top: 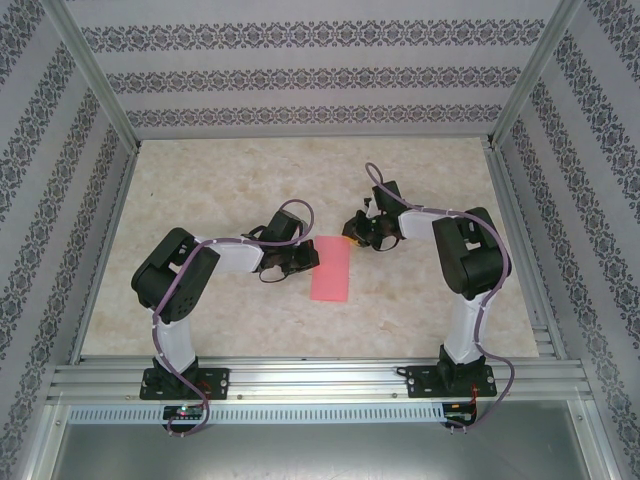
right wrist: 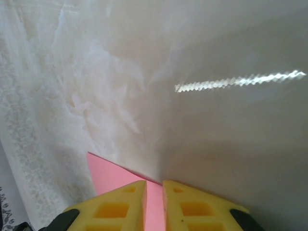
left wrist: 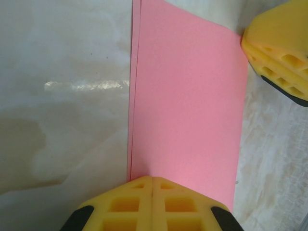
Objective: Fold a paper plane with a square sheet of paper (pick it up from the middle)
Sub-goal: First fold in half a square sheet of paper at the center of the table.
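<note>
Our left gripper (left wrist: 152, 182) has its yellow pads pressed flat together, right at the near edge of the pink sheet of paper (left wrist: 187, 106). The sheet stretches straight ahead of it as a folded rectangle, flat on the table (left wrist: 62, 96). We cannot tell whether that edge is nipped between the pads. Our right gripper (right wrist: 155, 186) keeps a narrow slit between its fingers at a far corner of the sheet, and pink shows through the slit. Most of the sheet lies outside its camera's view.
</note>
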`<action>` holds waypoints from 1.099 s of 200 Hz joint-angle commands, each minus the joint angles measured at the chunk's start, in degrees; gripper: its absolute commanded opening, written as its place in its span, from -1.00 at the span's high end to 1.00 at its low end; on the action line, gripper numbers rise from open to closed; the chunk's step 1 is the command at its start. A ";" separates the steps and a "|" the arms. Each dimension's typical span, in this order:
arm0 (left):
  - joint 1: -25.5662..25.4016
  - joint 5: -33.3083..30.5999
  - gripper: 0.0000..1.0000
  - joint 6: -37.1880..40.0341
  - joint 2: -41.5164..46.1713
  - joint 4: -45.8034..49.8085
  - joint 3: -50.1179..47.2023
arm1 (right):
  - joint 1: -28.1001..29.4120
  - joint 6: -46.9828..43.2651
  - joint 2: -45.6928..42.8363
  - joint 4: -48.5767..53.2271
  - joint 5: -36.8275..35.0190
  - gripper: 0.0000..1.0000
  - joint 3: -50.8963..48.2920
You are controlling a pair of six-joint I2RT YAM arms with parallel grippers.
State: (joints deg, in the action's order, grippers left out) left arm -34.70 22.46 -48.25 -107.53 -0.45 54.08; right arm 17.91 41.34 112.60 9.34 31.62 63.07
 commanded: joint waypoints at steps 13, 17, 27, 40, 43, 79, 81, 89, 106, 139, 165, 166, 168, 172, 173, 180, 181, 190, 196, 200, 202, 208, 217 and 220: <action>-1.16 -1.37 1.00 1.30 -2.50 6.34 -0.30 | -0.51 -1.27 -3.68 2.43 1.73 0.65 3.36; -1.21 -1.40 1.00 1.29 -2.51 6.42 -0.14 | -0.50 -1.26 -3.57 2.39 1.86 0.65 3.47; -1.16 -1.41 1.00 1.25 -2.46 6.49 -0.11 | -0.45 -1.09 -3.23 2.38 1.79 0.65 3.48; -1.17 -1.39 1.00 1.38 -2.48 6.60 0.05 | -0.34 -0.51 -2.30 1.45 2.11 0.65 2.91; -1.16 -1.37 1.00 1.33 -2.45 6.56 0.08 | -0.36 -0.37 -2.03 1.26 2.13 0.65 2.67; -1.16 -1.29 1.00 1.56 -2.46 6.78 0.00 | -0.29 0.76 1.31 -1.08 2.23 0.65 1.20; -1.16 -1.32 1.00 1.57 -2.46 6.78 -0.03 | -0.23 0.76 1.49 -1.13 2.11 0.65 1.14; -1.19 -1.21 1.00 1.48 -2.51 6.65 -0.12 | -0.29 0.92 2.27 -1.15 1.60 0.65 1.02; -1.19 -1.16 1.00 1.47 -2.51 6.55 -0.12 | -0.40 1.26 3.71 -0.96 0.69 0.66 0.68; -1.20 -1.21 1.00 1.58 -2.51 6.91 0.13 | -0.95 1.69 2.42 -1.43 -0.61 0.66 -0.05; -1.16 -1.20 1.00 1.63 -2.51 7.07 0.06 | -1.13 1.29 -2.11 -0.99 0.03 0.65 0.39; -1.16 -1.19 1.00 1.60 -2.51 7.10 0.06 | -1.13 1.29 -2.29 -0.99 0.12 0.65 0.39; -1.18 -1.19 1.00 1.63 -2.51 7.12 0.12 | -1.12 1.28 -2.83 -0.93 0.33 0.65 0.39; -1.18 -1.21 1.00 1.62 -2.47 7.08 0.10 | -1.08 1.35 -3.46 -0.97 0.82 0.65 0.32; -1.17 -1.24 1.00 1.60 -2.45 7.11 0.12 | -1.08 1.35 -3.46 -0.97 0.82 0.65 0.32; -1.16 -1.19 1.00 1.61 -2.51 7.07 0.17 | -0.99 1.64 -4.43 -1.50 1.78 0.64 -0.06; -1.16 -1.19 1.00 1.55 -2.51 7.05 0.16 | -1.00 1.77 -4.70 -1.69 1.96 0.65 -0.16; -1.19 -1.21 1.00 1.58 -2.51 6.99 0.19 | -0.61 2.30 -5.46 -2.38 2.76 0.64 -0.86; -1.24 -1.19 1.00 1.49 -2.51 6.94 0.22 | -0.07 2.63 -5.91 -2.55 2.91 0.64 -1.46; -1.22 -1.21 1.00 1.49 -2.51 6.88 0.27 | 0.41 2.70 -6.14 -2.64 2.93 0.64 -1.82; -1.18 -1.24 1.00 1.49 -2.51 6.91 0.29 | 0.58 2.69 -6.22 -2.64 2.86 0.64 -1.92; -1.21 -1.26 1.00 1.49 -2.58 6.87 0.48 | 1.23 2.52 -6.33 -2.42 2.37 0.64 -2.35; -1.21 -1.20 1.00 1.35 -2.68 6.84 0.54 | 2.03 2.16 -6.11 -1.75 0.99 0.64 -2.89; -1.18 -1.21 1.00 1.40 -2.62 6.82 0.54 | 2.08 2.10 -5.97 -1.58 0.64 0.63 -2.96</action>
State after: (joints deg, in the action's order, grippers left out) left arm -34.89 22.20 -48.21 -107.57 0.89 54.83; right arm 17.96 43.24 107.85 7.94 33.21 62.00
